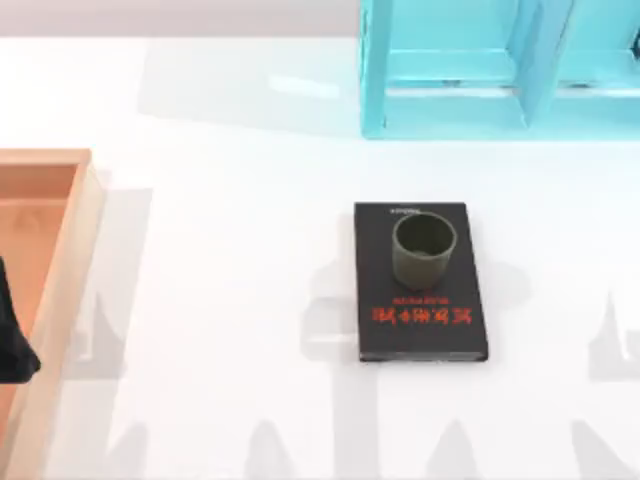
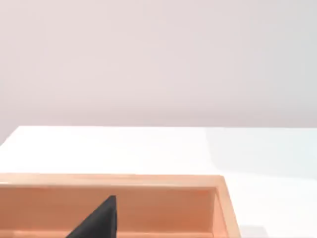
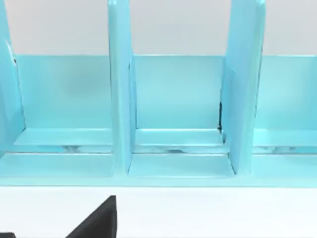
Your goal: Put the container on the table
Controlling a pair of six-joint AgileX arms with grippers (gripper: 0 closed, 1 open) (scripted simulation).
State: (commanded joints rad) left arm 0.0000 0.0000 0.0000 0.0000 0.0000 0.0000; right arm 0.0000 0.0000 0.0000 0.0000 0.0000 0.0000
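olive container (image 1: 424, 251) stands upright, hollow, on black book (image 1: 420, 282); fingers' state untellable.

A turquoise shelf (image 1: 500, 70) with upright dividers is set along the tabletop's far right edge. A wooden tray (image 1: 45, 290) is placed at the left edge. A plain pale wall (image 2: 158, 59) is seen behind.

Flat black rectangular book (image 1: 421, 283) with red lettering on cover lies right of centre, long edges running front to back. Shallow light-wood tray (image 1: 62, 262) with raised rim sits at left edge, partly cut off; its corner and inner wall appear in left wrist view (image 2: 220, 206). Glossy turquoise shelf (image 1: 500, 70) with upright dividers stands at far right; open compartments face right wrist view (image 3: 176, 99).
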